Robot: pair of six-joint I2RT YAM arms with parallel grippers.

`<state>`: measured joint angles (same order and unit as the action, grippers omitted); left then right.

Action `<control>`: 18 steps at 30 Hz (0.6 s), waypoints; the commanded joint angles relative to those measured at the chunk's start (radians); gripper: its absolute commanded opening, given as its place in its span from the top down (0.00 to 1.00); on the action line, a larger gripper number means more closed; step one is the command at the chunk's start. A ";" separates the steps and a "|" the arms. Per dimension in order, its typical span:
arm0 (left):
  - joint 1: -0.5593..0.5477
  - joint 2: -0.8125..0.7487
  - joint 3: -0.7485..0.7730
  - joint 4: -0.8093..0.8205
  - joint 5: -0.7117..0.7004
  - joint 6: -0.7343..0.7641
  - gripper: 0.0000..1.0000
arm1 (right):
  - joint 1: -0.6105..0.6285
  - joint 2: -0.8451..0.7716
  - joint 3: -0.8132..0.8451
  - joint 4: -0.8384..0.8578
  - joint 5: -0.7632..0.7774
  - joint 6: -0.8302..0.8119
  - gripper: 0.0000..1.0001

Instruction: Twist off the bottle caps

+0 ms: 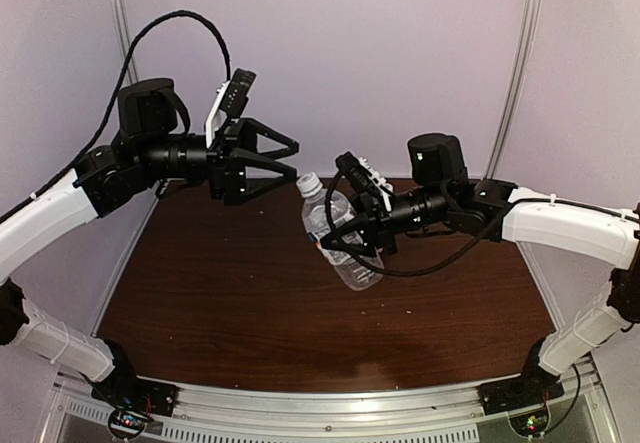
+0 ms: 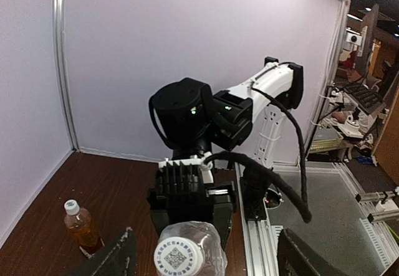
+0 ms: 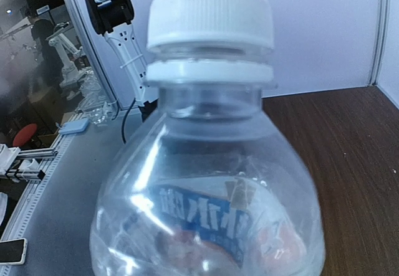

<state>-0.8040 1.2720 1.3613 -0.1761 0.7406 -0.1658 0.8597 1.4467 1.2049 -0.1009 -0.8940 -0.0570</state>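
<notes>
My right gripper (image 1: 352, 235) is shut on the clear bottle (image 1: 341, 235) with the white-blue label and holds it in the air, tilted, neck toward the left arm. Its white cap (image 1: 309, 181) is on. My left gripper (image 1: 294, 159) is open and empty, with the fingertips just left of the cap and not touching it. In the left wrist view the cap (image 2: 179, 257) sits between the open fingers (image 2: 120, 256). The right wrist view shows the cap (image 3: 211, 14) and the bottle (image 3: 206, 214) close up. The amber bottle (image 2: 81, 228) stands capped on the table, hidden in the top view.
The brown table (image 1: 230, 293) is bounded by pale walls at the back and left. A metal rail (image 1: 330, 403) runs along the near edge. The right arm's cable (image 1: 440, 258) hangs looped beneath its wrist.
</notes>
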 commanded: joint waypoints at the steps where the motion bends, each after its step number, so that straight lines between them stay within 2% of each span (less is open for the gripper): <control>1: 0.012 -0.004 -0.003 0.056 0.234 0.077 0.22 | 0.009 -0.005 0.036 0.033 -0.170 0.035 0.58; 8: 0.012 0.060 0.002 0.161 0.337 0.041 0.23 | 0.016 0.003 0.039 0.083 -0.238 0.099 0.58; 18: 0.012 0.129 0.000 0.288 0.392 -0.041 0.33 | 0.024 0.015 0.045 0.098 -0.266 0.121 0.58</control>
<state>-0.7982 1.3914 1.3613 0.0082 1.0817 -0.1669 0.8734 1.4513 1.2129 -0.0399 -1.1229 0.0444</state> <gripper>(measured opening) 0.696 0.421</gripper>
